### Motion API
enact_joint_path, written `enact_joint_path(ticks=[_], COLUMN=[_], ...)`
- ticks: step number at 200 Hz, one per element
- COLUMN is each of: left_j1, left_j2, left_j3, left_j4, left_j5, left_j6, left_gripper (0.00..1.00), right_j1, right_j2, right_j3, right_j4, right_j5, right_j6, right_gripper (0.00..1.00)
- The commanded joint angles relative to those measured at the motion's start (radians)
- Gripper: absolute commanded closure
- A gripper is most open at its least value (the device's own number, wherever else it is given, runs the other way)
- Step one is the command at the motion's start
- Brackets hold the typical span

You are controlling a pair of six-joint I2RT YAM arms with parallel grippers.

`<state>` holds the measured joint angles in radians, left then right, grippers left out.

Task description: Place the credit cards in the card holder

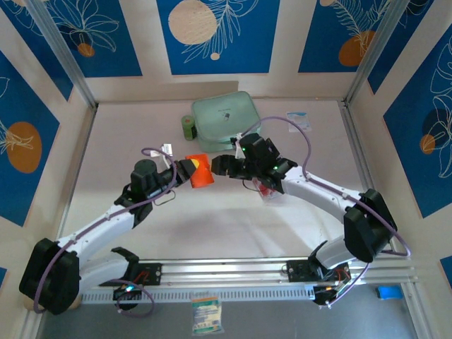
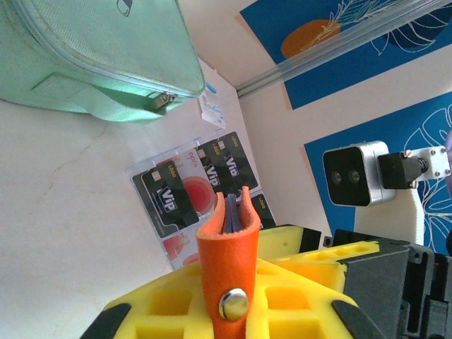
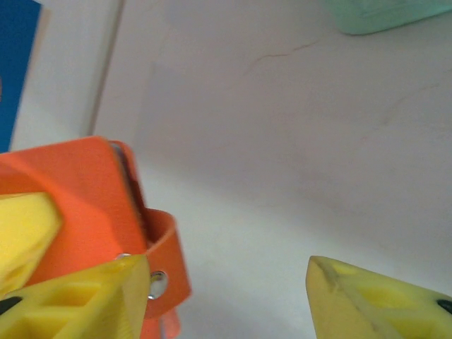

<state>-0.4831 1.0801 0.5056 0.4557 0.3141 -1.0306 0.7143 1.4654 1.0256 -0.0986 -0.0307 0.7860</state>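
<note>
The orange-red card holder is held above the table, pinched by my left gripper, which is shut on it. In the left wrist view the card holder stands upright between yellow fingers, its snap button facing the camera and a greyish pocket showing between its flaps. Several black credit cards with red areas lie in a clear rack on the table beyond it. My right gripper is open just right of the card holder; its left fingertip is close beside the snap strap. The credit cards lie under the right arm.
A large mint-green zip case sits at the back middle, with a green roll to its left. A white-and-blue packet lies at the back right. Another packet lies in front of the arm bases.
</note>
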Motion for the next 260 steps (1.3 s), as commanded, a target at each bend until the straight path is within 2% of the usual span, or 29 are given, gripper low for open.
enact_joint_path(ticks=[1, 40, 66, 98, 134, 152, 189, 221, 260], left_j1=[-0.011, -0.011, -0.012, -0.015, -0.017, -0.018, -0.022, -0.026, -0.028], left_j2=[0.012, 0.035, 0.037, 0.038, 0.051, 0.056, 0.057, 0.053, 0.058], left_j3=[0.004, -0.009, 0.006, 0.014, 0.01, 0.01, 0.015, 0.023, 0.03], left_j4=[0.067, 0.169, 0.169, 0.144, 0.147, 0.151, 0.149, 0.146, 0.169], left_j5=[-0.001, -0.023, -0.029, -0.038, -0.035, -0.035, -0.037, -0.042, -0.051], left_j6=[-0.039, -0.121, -0.131, -0.116, -0.112, -0.114, -0.114, -0.118, -0.141], left_gripper=[1.0, 1.0, 1.0, 1.0, 1.0, 1.0, 1.0, 1.0, 1.0], right_j1=[-0.014, -0.081, -0.104, -0.094, -0.028, -0.003, 0.011, -0.012, -0.07], right_j2=[0.037, 0.047, 0.016, -0.053, -0.12, -0.102, -0.023, 0.015, -0.007], right_j3=[-0.001, -0.094, -0.135, -0.15, -0.108, -0.06, -0.004, -0.027, -0.122], right_j4=[0.104, 0.249, 0.269, 0.241, 0.164, 0.13, 0.11, 0.124, 0.185], right_j5=[-0.099, -0.157, -0.164, -0.132, -0.035, -0.023, -0.005, 0.002, -0.022], right_j6=[0.041, 0.126, 0.139, 0.13, 0.062, 0.032, 0.016, 0.023, 0.072], right_gripper=[0.4, 0.52, 0.54, 0.47, 0.38, 0.32, 0.3, 0.34, 0.48])
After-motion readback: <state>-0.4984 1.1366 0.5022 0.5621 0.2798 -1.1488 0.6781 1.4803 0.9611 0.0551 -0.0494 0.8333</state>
